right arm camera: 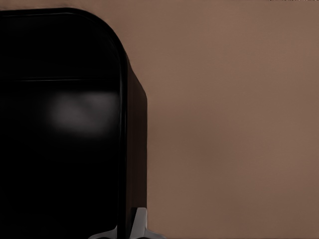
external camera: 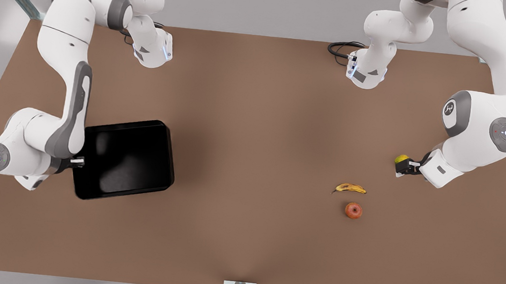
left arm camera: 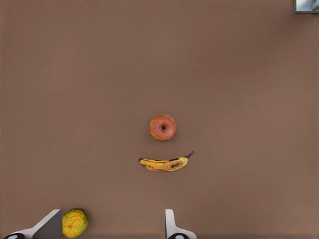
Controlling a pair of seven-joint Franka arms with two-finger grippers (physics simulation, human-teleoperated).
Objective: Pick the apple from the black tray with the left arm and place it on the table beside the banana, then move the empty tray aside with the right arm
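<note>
Lying crosswise — banana (external camera: pixel 350 188), stem toward front view's left, beside apple (external camera: pixel 353 210).

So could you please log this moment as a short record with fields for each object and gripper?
apple: on the table, beside the banana, apart from it
black tray: empty, at the front view's left
yellow-green fruit: by the left gripper's fingertips
left gripper: open, at the front view's right, holds nothing
right gripper: at the tray's rim, one finger outside the wall
</note>
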